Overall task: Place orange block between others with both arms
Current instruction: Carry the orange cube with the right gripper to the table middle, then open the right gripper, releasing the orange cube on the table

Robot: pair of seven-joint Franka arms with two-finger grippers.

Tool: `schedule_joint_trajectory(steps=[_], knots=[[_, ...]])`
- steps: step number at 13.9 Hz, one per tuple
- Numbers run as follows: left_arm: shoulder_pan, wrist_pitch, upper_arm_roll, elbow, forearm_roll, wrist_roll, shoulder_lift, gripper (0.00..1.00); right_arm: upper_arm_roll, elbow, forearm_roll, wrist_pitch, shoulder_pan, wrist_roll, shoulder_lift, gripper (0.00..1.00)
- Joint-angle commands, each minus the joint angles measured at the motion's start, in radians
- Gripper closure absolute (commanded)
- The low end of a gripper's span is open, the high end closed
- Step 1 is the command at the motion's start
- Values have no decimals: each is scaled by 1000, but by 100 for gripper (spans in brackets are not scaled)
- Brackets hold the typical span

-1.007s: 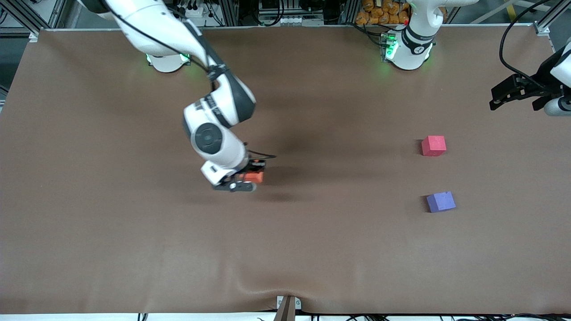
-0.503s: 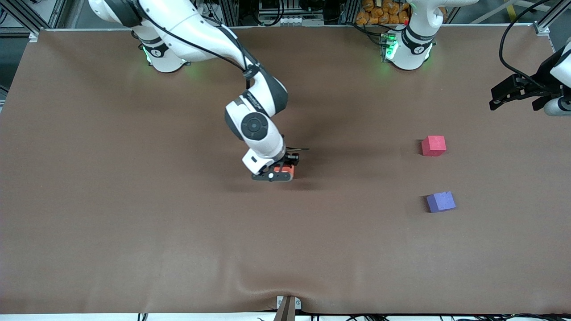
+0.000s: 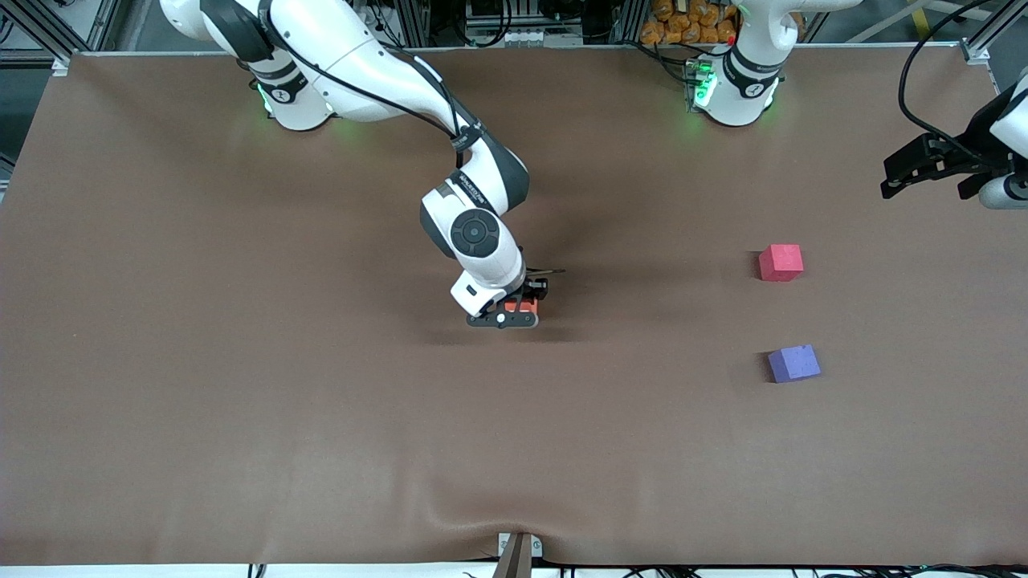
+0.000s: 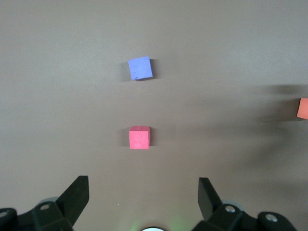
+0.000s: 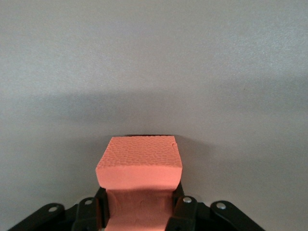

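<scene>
My right gripper [image 3: 514, 313] is over the middle of the table, shut on the orange block [image 3: 520, 306]. In the right wrist view the orange block [image 5: 139, 166] is pinched at its waist between the black fingers [image 5: 179, 208], low over the cloth. The pinkish-red block [image 3: 781, 262] and the purple-blue block [image 3: 793, 363] lie toward the left arm's end, the purple-blue one nearer the front camera, with a gap between them. My left gripper [image 3: 903, 172] waits open in the air at that end. Its wrist view shows the purple-blue block [image 4: 140, 68], the pinkish-red block [image 4: 139, 137] and the orange block [image 4: 303, 108].
A brown cloth [image 3: 241, 401] covers the table, with a wrinkle at its front edge [image 3: 514, 522]. The two arm bases [image 3: 731, 88] stand along the table edge farthest from the front camera. Orange items [image 3: 683, 24] sit off the table past that edge.
My right arm has carried the orange block toward the left arm's end and lower over the table. The left arm and the two other blocks have not moved.
</scene>
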Motion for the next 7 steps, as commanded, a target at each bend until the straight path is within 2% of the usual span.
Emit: schedule_joint_trajectory(steps=[1,7], knots=[[3,8,-3,6,-4,14,2,0,-8,37,-41,-10,17,24,21,0],[3,6,-3,-5,-3,14,-5,0,-8,38,-49,-24,5,22,-25,0]])
